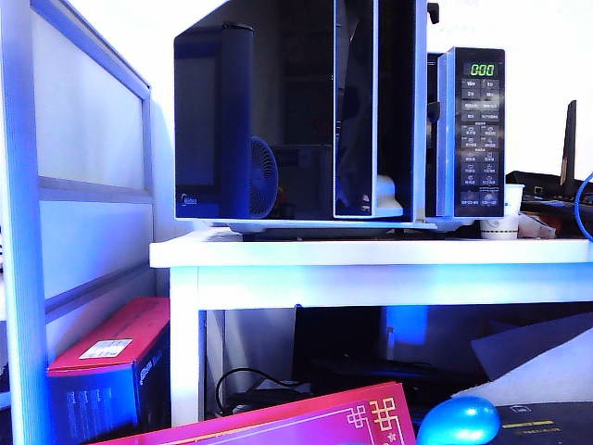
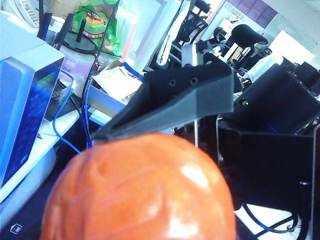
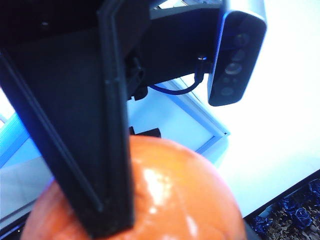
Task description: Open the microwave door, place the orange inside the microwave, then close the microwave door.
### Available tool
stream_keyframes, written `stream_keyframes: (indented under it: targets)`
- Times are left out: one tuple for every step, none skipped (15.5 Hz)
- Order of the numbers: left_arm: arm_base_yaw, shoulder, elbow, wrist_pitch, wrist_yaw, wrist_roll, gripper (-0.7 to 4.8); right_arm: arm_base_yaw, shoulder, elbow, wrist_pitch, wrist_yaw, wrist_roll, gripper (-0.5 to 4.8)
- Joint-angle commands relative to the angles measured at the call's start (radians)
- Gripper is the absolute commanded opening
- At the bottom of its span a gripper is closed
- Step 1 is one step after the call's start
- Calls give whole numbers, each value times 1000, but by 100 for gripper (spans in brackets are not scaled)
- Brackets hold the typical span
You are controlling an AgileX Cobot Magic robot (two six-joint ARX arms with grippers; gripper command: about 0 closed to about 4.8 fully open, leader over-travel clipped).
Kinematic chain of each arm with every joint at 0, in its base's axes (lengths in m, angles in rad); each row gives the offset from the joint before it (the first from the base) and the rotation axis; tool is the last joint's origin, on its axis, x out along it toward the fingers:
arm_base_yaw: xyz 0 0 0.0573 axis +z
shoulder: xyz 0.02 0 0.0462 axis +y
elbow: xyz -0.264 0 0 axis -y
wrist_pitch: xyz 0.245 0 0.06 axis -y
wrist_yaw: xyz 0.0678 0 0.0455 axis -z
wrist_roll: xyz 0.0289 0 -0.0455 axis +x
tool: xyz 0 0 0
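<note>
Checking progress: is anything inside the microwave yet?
The microwave shows a dark cavity, no orange; the door hides some. The orange sits at left hand and right hand, outside.

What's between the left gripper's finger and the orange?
Nothing. In the left wrist view, the left gripper's finger lies right against the top of the orange, with no gap showing between them.

In both wrist views you see the orange (image 2: 140, 195) cut off by the picture's edge, only one finger (image 2: 170, 102) of the left gripper and one finger (image 3: 80, 130) of the right gripper show, and the exterior view shows neither gripper.
</note>
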Motion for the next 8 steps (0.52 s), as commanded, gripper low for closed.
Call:
stream_keyframes:
  targets:
    - [-8,5,-3,-37,32,9,479,-3,-8,10,45,37,10,211]
    - [-8,5,-3,-36,29,9,479,-3,-8,10,45,37,10,210]
    - [-7,5,-3,-36,27,13,479,-3,-8,10,45,37,10,210]
    - [-7,5,-3,-36,15,18,479,-3,-8,10,46,37,10,210]
    - [-7,5,-3,-36,2,30,479,-3,-8,10,45,42,13,210]
    - [-6,5,-3,-37,-24,40,479,-4,-8,10,45,62,37,210]
    - [-6,5,-3,-38,-55,64,479,-5,-8,10,39,91,49,211]
    - [2,5,-3,-41,-68,74,479,-7,-8,10,35,130,50,211]
